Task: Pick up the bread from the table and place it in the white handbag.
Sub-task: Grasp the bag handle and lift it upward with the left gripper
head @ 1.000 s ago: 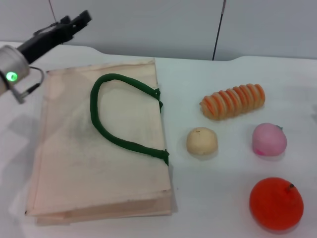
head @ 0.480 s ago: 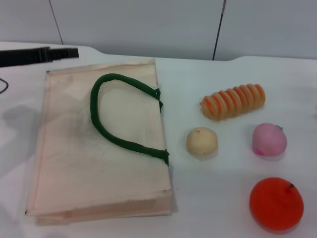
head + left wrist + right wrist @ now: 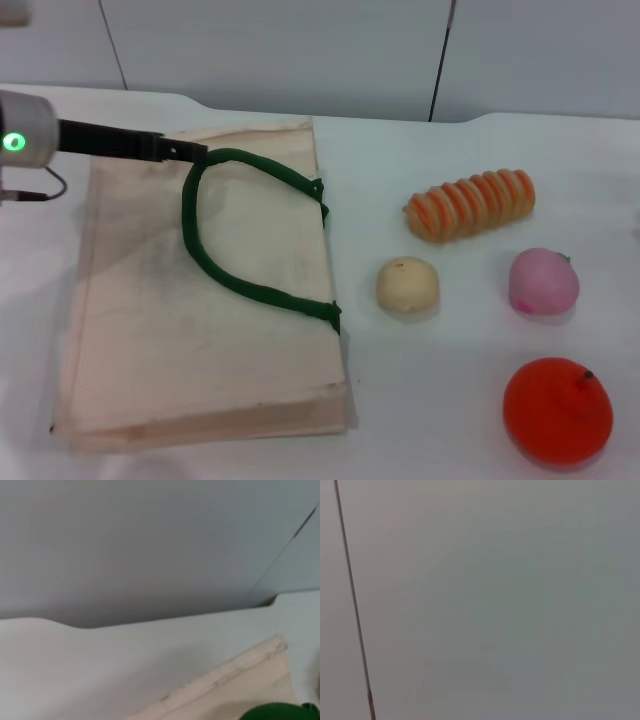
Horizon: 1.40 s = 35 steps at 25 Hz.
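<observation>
The bread (image 3: 470, 205), a ridged orange and cream loaf, lies on the white table (image 3: 430, 400) at the right, beyond the other food. The white handbag (image 3: 200, 330) lies flat on the left, with its dark green handle (image 3: 240, 285) looped on top. My left gripper (image 3: 195, 152) reaches in from the left over the bag's far edge, its tip at the far end of the handle. The left wrist view shows the bag's far corner (image 3: 240, 690) and a bit of green handle (image 3: 280, 712). The right gripper is out of view.
A small round beige bun (image 3: 407, 285) sits between the bag and the bread. A pink round fruit (image 3: 543, 282) and an orange fruit (image 3: 556, 410) lie at the right front. A grey wall (image 3: 300, 50) stands behind the table.
My left arm has swung down and to the right, from above the bag's far left corner to the far end of the green handle. The bread and the other items have not moved.
</observation>
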Each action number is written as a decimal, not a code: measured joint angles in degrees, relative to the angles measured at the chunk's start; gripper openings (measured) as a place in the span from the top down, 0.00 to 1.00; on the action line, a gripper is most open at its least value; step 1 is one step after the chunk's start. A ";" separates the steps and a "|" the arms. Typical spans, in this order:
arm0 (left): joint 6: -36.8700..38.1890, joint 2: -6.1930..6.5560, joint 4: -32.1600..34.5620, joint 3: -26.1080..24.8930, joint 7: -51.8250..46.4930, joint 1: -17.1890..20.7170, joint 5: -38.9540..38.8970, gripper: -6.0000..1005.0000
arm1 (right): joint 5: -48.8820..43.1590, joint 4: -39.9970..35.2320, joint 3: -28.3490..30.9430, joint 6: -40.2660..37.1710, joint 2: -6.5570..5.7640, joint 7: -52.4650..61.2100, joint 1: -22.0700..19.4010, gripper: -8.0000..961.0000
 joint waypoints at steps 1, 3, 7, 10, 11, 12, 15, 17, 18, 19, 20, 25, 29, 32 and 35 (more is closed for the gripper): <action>-1.03 -0.09 0.77 0.00 -0.08 -0.31 0.70 0.33 | 0.01 0.01 0.00 0.00 0.00 0.06 0.08 0.09; -3.23 -0.08 3.06 -0.01 -0.26 -0.82 2.13 0.33 | 0.00 0.04 0.00 0.00 0.00 0.07 0.11 0.09; -7.40 0.26 7.46 0.00 -1.86 -1.64 5.29 0.33 | 0.00 0.09 0.00 0.00 0.00 0.09 0.15 0.09; -9.10 0.32 8.41 0.00 -3.08 -2.01 6.63 0.34 | 0.00 0.15 0.00 0.00 0.00 0.09 0.21 0.09; -9.36 0.28 8.50 0.00 -3.17 -2.03 6.65 0.34 | 0.00 0.17 0.00 0.00 0.00 0.09 0.21 0.09; -9.55 0.13 8.58 -0.02 -3.19 -2.03 6.64 0.34 | 0.00 0.17 0.00 0.00 0.00 0.10 0.22 0.09; -9.69 -0.08 9.00 -0.08 -3.21 -2.04 6.57 0.34 | 0.00 0.17 0.00 0.00 0.00 0.14 0.23 0.09; -9.70 -0.10 9.43 -0.10 -3.22 -2.02 6.04 0.35 | 0.00 0.09 0.00 0.00 0.00 0.15 0.22 0.09; -9.70 -0.10 9.47 -0.11 -3.22 -1.97 5.75 0.35 | 0.01 0.05 0.00 0.00 0.00 0.16 0.19 0.09; -9.71 -0.10 9.52 -0.13 -3.22 -1.76 4.92 0.35 | 0.00 0.01 0.00 0.00 0.00 0.18 0.15 0.09; -9.71 -0.07 9.59 -0.13 -3.22 -1.49 4.13 0.35 | 0.00 -0.01 0.00 0.00 0.00 0.20 0.14 0.09; -7.79 0.56 10.06 -0.09 -2.22 0.03 -0.17 0.60 | 0.00 -0.01 0.00 0.00 0.00 0.20 -0.01 0.09; -5.71 1.17 10.12 -0.09 0.87 1.04 -3.53 0.76 | 0.01 -0.01 0.00 0.00 0.00 0.24 -0.10 0.09; -2.99 1.71 10.16 -0.08 4.30 2.63 -8.95 0.81 | 0.00 -0.01 0.00 0.00 0.00 0.23 -0.07 0.09; 2.67 2.58 10.17 -0.09 8.76 5.10 -16.68 0.82 | -0.06 0.05 -0.20 -0.01 0.00 0.23 -0.05 0.09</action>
